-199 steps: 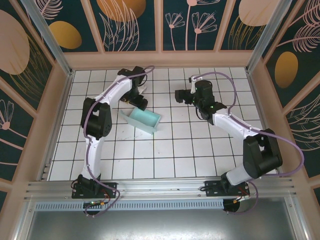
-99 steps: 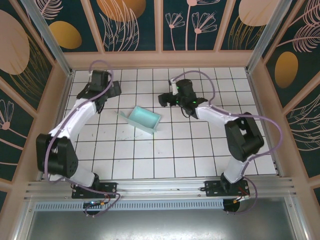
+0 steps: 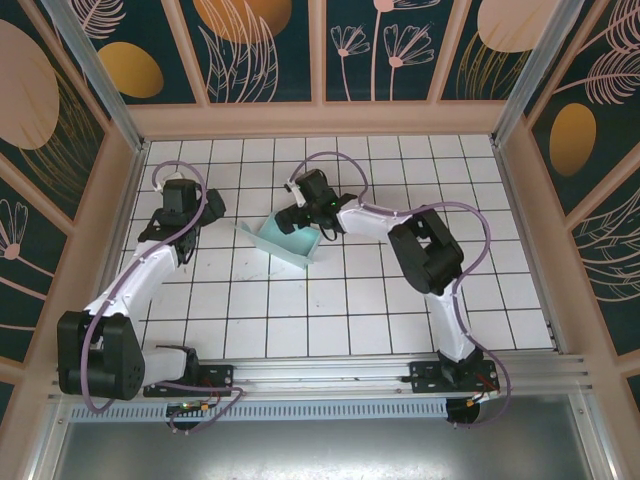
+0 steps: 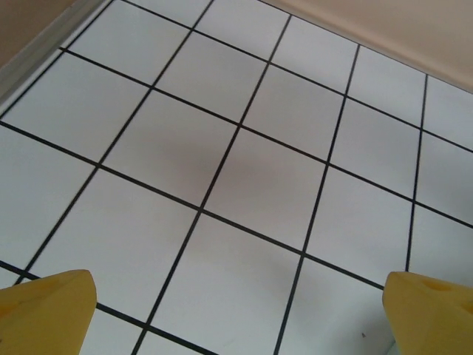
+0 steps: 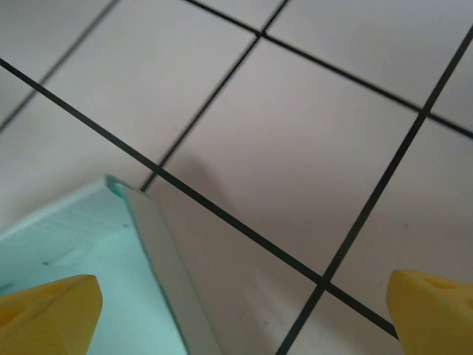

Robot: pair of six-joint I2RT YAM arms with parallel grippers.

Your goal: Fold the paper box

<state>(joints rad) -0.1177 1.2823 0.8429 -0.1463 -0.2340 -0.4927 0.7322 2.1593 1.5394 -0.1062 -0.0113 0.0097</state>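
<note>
as i watch from above, the paper box (image 3: 285, 243) sits left of centre on the tiled table (image 3: 350, 310), with the right gripper (image 3: 293, 218) at its far wall. on the left wrist, the left gripper (image 4: 236, 314) is spread wide over bare tiles. on the right wrist, the jaws are released and empty above the box corner (image 5: 81, 244).

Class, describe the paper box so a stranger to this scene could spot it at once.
On the white tiled table, look left of centre, toward the back. The paper box sits there by the right gripper: a shallow, open tray, mint-green against the white tiles.
</note>
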